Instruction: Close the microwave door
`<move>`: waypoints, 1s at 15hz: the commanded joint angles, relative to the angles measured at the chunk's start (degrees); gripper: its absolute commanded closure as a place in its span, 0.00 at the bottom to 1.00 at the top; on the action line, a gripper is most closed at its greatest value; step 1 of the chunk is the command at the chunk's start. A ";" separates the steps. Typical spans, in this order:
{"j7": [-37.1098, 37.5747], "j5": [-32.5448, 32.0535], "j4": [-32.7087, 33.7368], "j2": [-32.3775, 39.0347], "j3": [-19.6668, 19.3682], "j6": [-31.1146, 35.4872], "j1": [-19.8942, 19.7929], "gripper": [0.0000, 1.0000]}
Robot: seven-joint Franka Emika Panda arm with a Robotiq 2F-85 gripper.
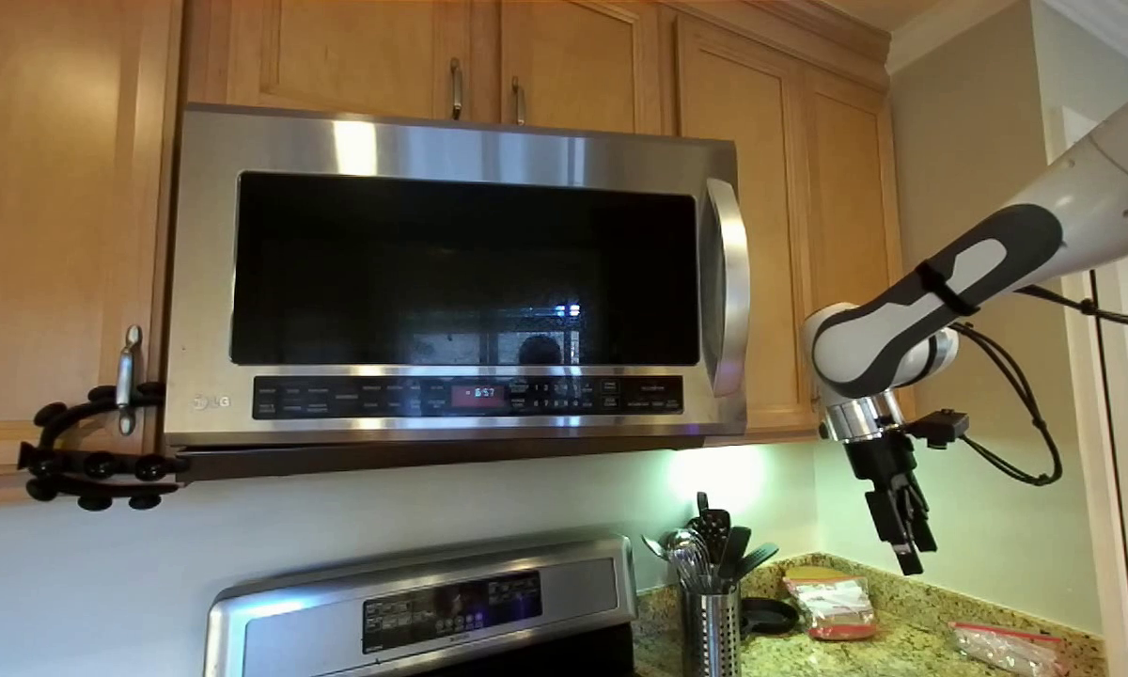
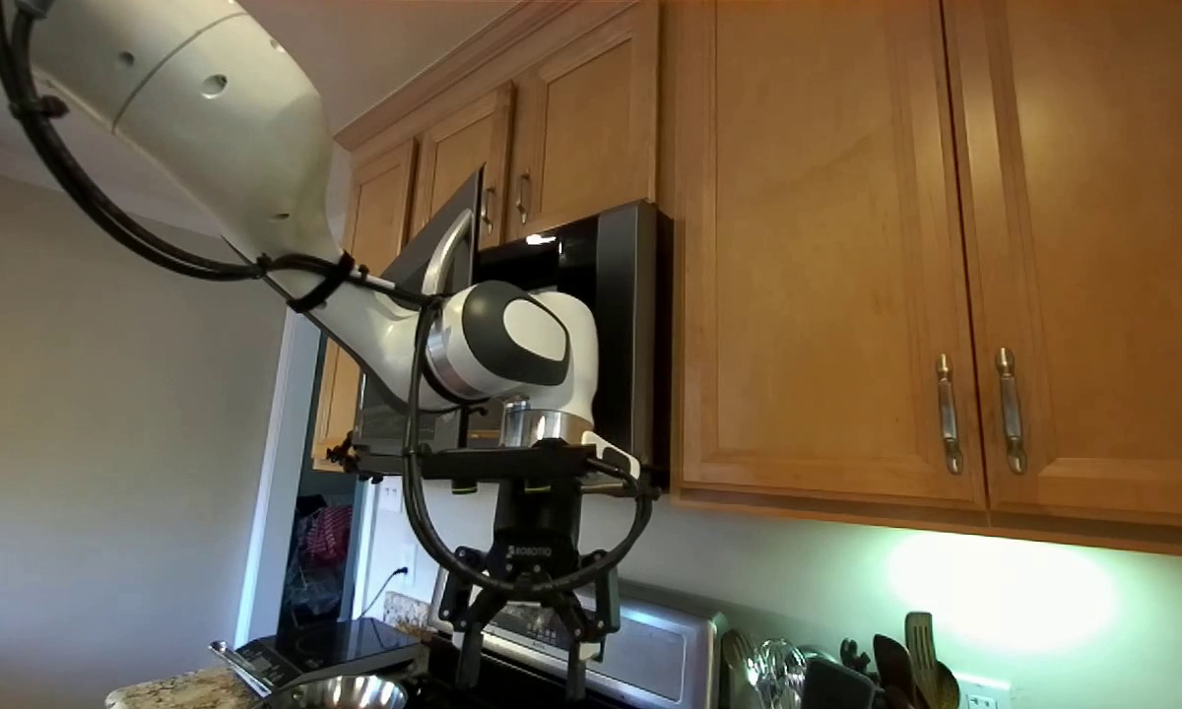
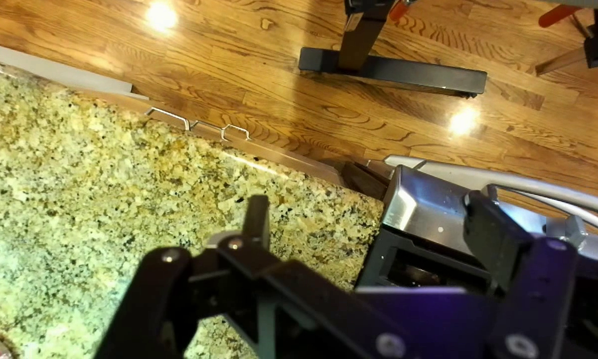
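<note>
Microwave door (image 1: 465, 273) open, Robotiq gripper (image 2: 522, 679) spread and well away

Big to small. Wooden wall cabinets (image 2: 827, 246) span both exterior views, doors shut. My Franka Panda arm (image 2: 256, 128) comes in from a top corner in an exterior view, wrist bent so the gripper points down. Granite countertop (image 3: 79, 174) fills much of my wrist view, steel stove (image 1: 573, 592) right against it. LG over-the-range microwave (image 2: 625, 325) is mounted above the stove, under short cabinets (image 1: 573, 66). Its door, steel frame round dark glass, stands swung out; in an exterior view I catch the body's dark front (image 2: 532, 264) past the door edge. Curved steel handle (image 1: 731, 287) runs upright along the free edge; gap visible between it and my arm. Gripper fingers (image 3: 491, 234) are wide apart, hanging lower than the handle; the wrist view puts countertop and stove corner beneath them. Perforated steel utensil holder (image 1: 712, 625) stands beside the stove, packed with kitchen tools (image 1: 736, 547). Plastic zip bag (image 1: 832, 606) lies on the granite; second zip bag (image 1: 1008, 649) farther along. Microwave display (image 1: 479, 395) glows red, reads 6:57.
</note>
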 commanded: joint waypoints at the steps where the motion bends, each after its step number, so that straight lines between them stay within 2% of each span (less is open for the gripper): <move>1: 2.79 -0.64 -4.92 -7.74 1.70 0.63 0.29 0.00; 7: 4.81 1.13 -5.44 -13.88 5.89 0.88 3.42 0.00; 12: 2.61 4.61 -4.13 -17.34 8.96 -1.63 8.69 0.01; 13: 2.55 5.32 -4.02 -17.81 9.37 -1.87 9.59 0.03; 14: 2.52 6.10 -3.77 -18.22 9.78 -2.25 10.52 0.21; 15: 2.51 6.69 -3.60 -18.44 10.06 -2.32 11.26 0.27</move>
